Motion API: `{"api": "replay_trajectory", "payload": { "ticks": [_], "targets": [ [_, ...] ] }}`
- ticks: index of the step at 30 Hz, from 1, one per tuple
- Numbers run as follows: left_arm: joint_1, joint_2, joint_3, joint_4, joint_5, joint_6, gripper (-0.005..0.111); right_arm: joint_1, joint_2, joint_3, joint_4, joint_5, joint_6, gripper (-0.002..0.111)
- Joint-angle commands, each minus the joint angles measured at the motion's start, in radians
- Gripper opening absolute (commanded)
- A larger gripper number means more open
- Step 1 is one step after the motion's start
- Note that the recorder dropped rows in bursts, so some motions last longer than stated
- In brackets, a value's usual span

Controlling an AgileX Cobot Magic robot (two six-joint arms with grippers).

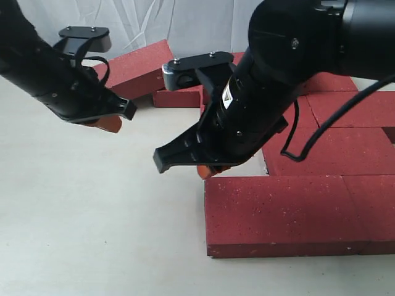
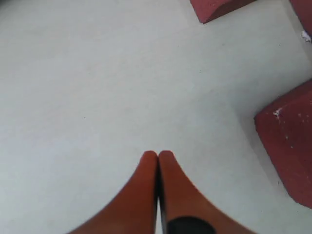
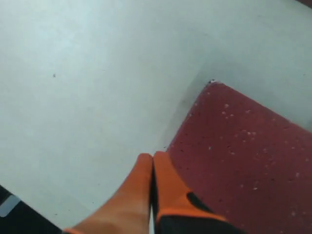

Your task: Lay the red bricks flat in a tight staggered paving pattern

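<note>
DESK: Where do the pavers lie?

PHOTOGRAPHER: The dark red bricks (image 1: 327, 151), rough rectangular pavers flecked with white, lie flat in rows on the right of the pale grey bench (image 1: 92, 234). The front brick (image 1: 274, 209) runs its long axis left to right across the exterior view. It is butted end to end against a neighbouring brick (image 1: 370, 209). The row behind starts further right, so the joints are staggered. A wide pale gap shows at that row's left end.

DESK: Any out of line?

PHOTOGRAPHER: At the back, before the white cloth (image 1: 154, 21), a tilted brick (image 1: 139, 65) sits with one end raised. A flat brick (image 1: 176, 97) lies just beside it.

DESK: And the arms?

PHOTOGRAPHER: Both are clenched on nothing, with orange fingertips pressed together. The left claw (image 1: 111, 123) (image 2: 157, 155) hangs over bare bench, well apart from the paved patch. The right claw (image 1: 207, 170) (image 3: 152, 157) has its tips high above the front brick's left end. They do not touch it.

DESK: Room to move?

PHOTOGRAPHER: Open bench lies to the left of the patch and in front of it. The front brick's left end and near long edge are free.
</note>
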Motion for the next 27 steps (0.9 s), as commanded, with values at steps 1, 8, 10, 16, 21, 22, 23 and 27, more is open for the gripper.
{"api": "replay_trajectory", "payload": {
  "ticks": [1,8,10,16,21,22,23,27],
  "targets": [
    [-0.001,-0.137,0.067,0.03,-0.038,-0.003,0.0,0.014,-0.028,0.002,0.035,-0.035,0.009,-0.001],
    [0.0,-0.26,0.116,0.069,-0.11,-0.003,0.0,-0.072,-0.036,0.002,0.03,-0.055,0.009,-0.001],
    [0.0,-0.265,0.125,0.058,-0.133,-0.003,0.0,-0.112,-0.036,0.002,0.024,-0.061,0.009,-0.001],
    [0.0,-0.214,0.132,0.003,-0.152,-0.003,0.0,-0.276,-0.028,0.002,0.021,-0.151,0.001,-0.001],
    [0.0,-0.084,0.077,-0.069,-0.223,-0.001,0.0,-0.418,0.008,0.002,0.034,-0.244,0.001,-0.001],
    [0.0,-0.055,0.047,-0.075,-0.223,-0.001,0.0,-0.444,0.019,0.002,0.044,-0.253,0.001,-0.001],
    [0.0,0.018,-0.011,-0.103,-0.231,-0.001,0.0,-0.486,0.039,0.002,0.047,-0.268,0.001,-0.001],
    [0.0,0.222,-0.18,-0.247,-0.226,0.054,0.0,-0.571,0.072,0.002,-0.07,-0.344,0.001,-0.001]
  ]
}}
